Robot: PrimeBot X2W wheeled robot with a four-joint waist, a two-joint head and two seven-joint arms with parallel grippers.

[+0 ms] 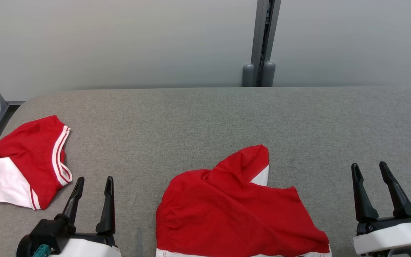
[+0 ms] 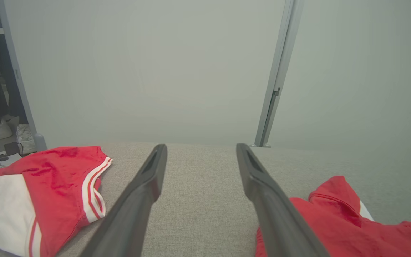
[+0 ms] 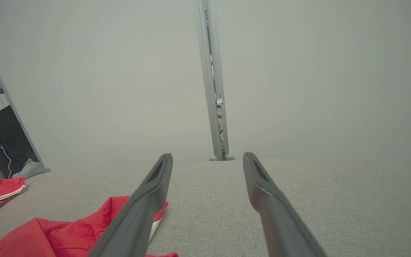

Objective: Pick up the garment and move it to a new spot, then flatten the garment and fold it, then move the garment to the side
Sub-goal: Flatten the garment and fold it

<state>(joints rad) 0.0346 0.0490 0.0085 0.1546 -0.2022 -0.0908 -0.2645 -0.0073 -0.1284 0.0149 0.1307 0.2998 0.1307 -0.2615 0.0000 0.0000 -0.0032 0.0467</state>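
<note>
Rumpled red garment (image 1: 234,210) with white hem and one flap turned up, lying at the near middle of the tabletop (image 1: 205,117) between left hand (image 1: 95,178) and right hand (image 1: 369,164), both released, empty and clear of it.

A crumpled red garment (image 1: 234,210) lies at the near edge of a grey padded surface (image 1: 205,117), between the robot's left hand (image 1: 95,178) and right hand (image 1: 369,164), both spread wide and empty. A folded red-and-white garment (image 1: 27,160) sits at far left.
</note>
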